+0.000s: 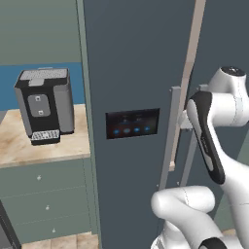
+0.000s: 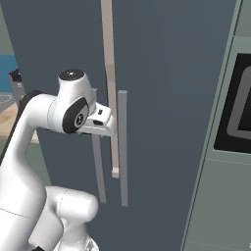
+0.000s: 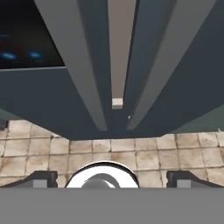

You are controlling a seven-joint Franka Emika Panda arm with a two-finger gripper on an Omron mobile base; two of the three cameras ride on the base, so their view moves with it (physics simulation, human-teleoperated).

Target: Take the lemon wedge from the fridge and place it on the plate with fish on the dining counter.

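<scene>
Hand view: tool (image 3: 112,178), tips spread apart, faces the fridge (image 3: 39,96) door handles just ahead.

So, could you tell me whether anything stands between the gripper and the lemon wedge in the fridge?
Yes: the closed doors of the fridge. The open gripper sits in front of the two vertical handles at the seam between the doors, holding neither, so the shelves inside and the lemon wedge are shut away.

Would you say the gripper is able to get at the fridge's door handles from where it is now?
Probably yes. The open gripper faces the fridge's two vertical handles, with nothing between them in the hand view. The doors look nearly shut, a pale strip showing in the gap.
</scene>
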